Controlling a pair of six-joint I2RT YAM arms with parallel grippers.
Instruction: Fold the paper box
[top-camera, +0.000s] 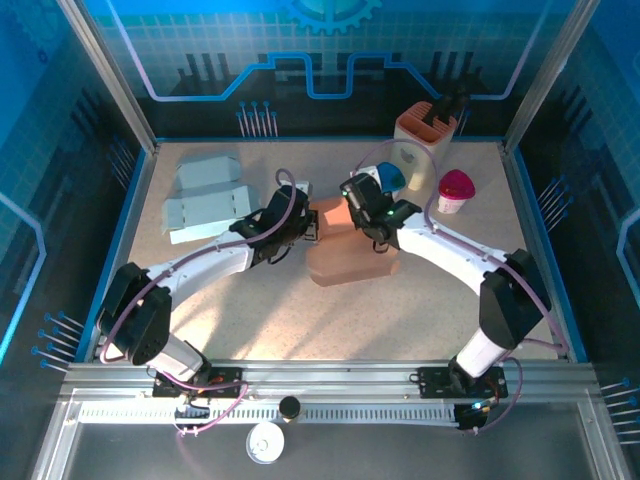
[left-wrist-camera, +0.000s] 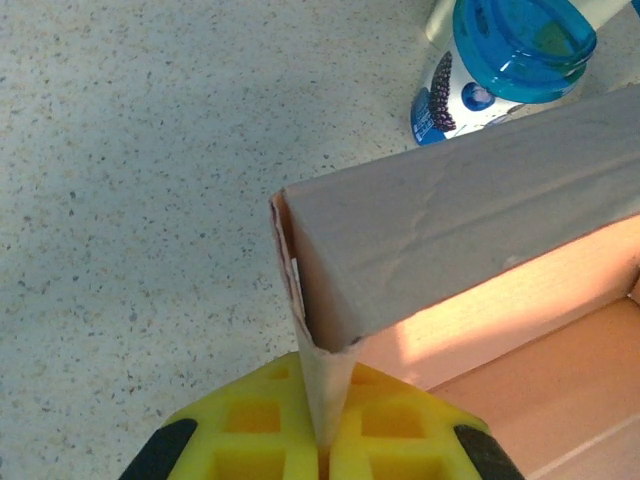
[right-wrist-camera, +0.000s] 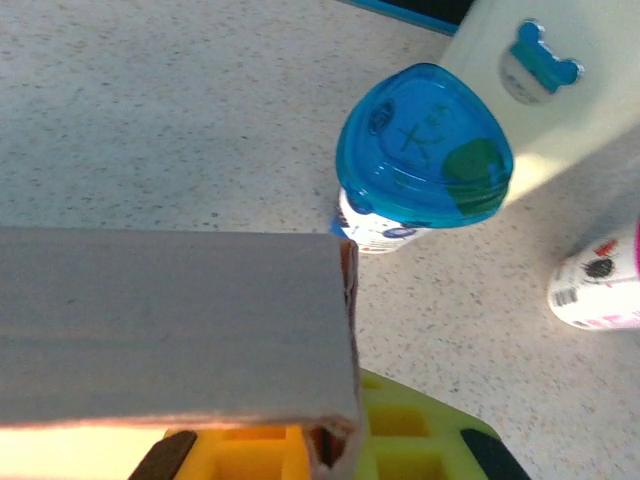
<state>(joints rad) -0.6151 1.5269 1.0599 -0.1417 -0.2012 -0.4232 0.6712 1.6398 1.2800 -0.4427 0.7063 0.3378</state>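
The brown paper box lies partly folded in the middle of the table, between the two arms. My left gripper is at the box's left end. In the left wrist view its yellow fingers are shut on a thin corner flap, and a raised wall runs off to the right. My right gripper is at the box's far right corner. In the right wrist view its yellow fingers are shut on the end of the grey-brown wall.
A blue-lidded cup stands just behind the box, close to both grippers. A pink-lidded cup, a white container and a tan holder stand at the back right. Flat pale-blue boxes lie at the back left.
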